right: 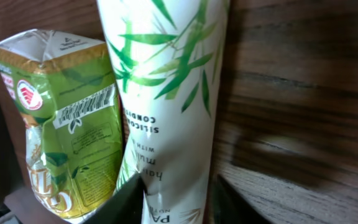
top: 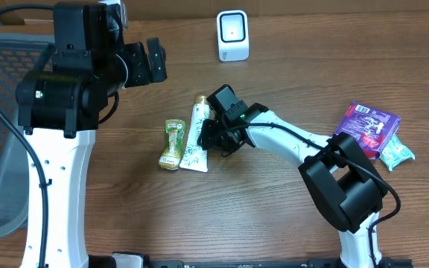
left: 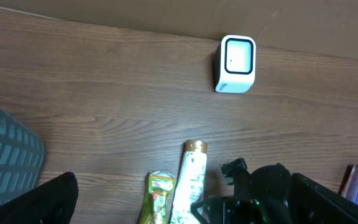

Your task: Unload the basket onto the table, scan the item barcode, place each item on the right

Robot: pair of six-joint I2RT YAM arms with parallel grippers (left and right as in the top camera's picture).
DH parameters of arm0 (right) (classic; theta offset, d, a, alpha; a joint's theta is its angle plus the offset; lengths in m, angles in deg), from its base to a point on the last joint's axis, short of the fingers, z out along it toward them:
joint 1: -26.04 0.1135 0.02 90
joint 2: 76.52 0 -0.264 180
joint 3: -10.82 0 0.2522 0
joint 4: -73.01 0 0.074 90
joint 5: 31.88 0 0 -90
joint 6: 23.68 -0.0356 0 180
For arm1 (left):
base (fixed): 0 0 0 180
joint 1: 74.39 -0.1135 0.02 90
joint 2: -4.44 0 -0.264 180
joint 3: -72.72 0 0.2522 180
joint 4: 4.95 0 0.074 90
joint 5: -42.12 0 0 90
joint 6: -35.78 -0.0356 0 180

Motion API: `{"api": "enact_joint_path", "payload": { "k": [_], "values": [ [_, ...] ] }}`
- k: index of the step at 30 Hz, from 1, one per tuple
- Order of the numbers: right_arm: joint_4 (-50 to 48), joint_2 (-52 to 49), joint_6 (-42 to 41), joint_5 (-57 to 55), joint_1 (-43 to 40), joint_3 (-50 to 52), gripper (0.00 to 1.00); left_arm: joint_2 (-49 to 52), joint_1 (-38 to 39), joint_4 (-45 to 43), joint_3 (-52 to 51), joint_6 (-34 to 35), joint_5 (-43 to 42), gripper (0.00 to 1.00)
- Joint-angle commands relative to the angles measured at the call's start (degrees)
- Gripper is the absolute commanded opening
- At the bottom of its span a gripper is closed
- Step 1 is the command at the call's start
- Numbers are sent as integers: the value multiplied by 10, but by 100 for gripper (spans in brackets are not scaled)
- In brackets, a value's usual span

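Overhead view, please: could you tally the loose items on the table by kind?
Conditioner tube: 1
Green packet: 1
Purple packet: 1
Teal packet: 1
Barcode scanner: 1
Total: 5

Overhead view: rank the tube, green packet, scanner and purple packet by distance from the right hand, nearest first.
From the right hand:
1. White tube: between its fingers, mid-table.
2. Green packet: against the tube's other side.
3. White scanner: at the table's far edge.
4. Purple packet: out on the right side.
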Motion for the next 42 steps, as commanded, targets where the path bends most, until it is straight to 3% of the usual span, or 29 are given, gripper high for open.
{"api": "enact_joint_path", "payload": {
  "k": [1,5,7,14,20,22,25,27,33,42],
  "values": [
    [3,-1,-5,-9,0,2,28,3,1,-2,4,-9,4,100],
    [-2,-12,-5,-26,2,2,26,3,1,-2,4,-9,4,99],
    [2,-16,-5,-27,2,2,5,3,1,-2,4,-9,4,100],
    [103,-5,14,-25,-28,-41,4,3,1,-2,4,-9,4,100],
    [304,5,134,-96,-113,-86,4,3,1,-2,4,-9,4,100],
    [333,5,164,-137,-127,-86,31,3,1,-2,4,-9,4,100],
    [356,5,199,-170,-134,-86,53,3,1,-2,4,-9,4,99],
    [366,5,200,-185,-135,-92,59,3,1,-2,4,-9,4,100],
    [433,5,200,-229,-118,-184,59,3,1,-2,4,-9,4,100],
    [425,-14,194,-359,21,-213,62,3,1,-2,4,-9,4,100]
  ]
}}
